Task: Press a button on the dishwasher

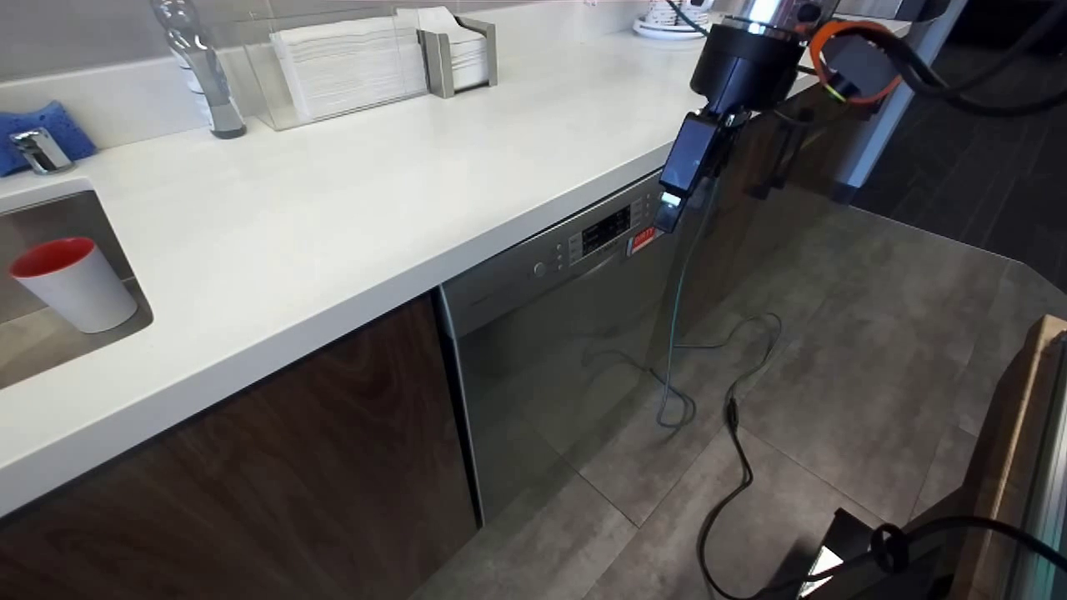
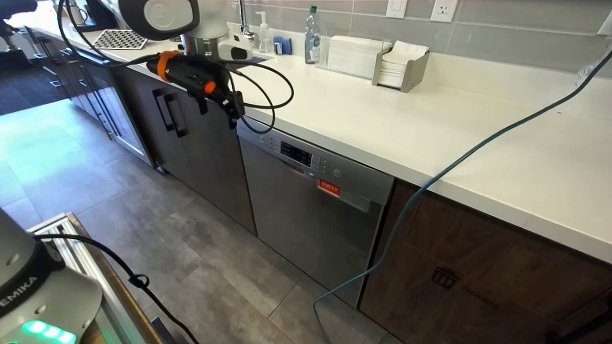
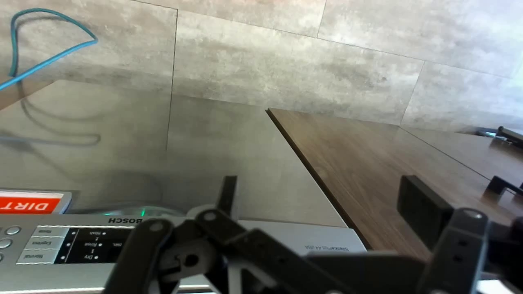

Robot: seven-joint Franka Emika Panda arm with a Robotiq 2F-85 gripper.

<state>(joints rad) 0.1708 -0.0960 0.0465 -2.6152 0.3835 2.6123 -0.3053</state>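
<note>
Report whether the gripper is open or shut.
Open: in the wrist view, the gripper has its fingers wide apart, with nothing held between them.

One gripper [image 3: 322, 200], black — round screw heads [image 3: 473, 214] on its fingers [image 3: 423, 208]. Above it: orange band [image 2: 165, 66], white-and-grey arm casing [image 2: 209, 20]; beside: black cables [image 1: 1000, 109]. Well apart, I see a pale, green-lit base [image 2: 69, 298] lettered EMIKA.

Behind your long white surface [image 2: 406, 129] rises a grey tiled wall [image 2: 526, 45] with a switch plate [image 2: 396, 8] and an outlet [image 2: 444, 10]; dark brown wooden cabinet doors [image 1: 275, 475] stand below; your floor [image 2: 224, 306] is mottled grey tile, its far end washed by bluish light [image 2: 52, 134] in an exterior view; darker flooring [image 1: 992, 175] lies beyond.
</note>
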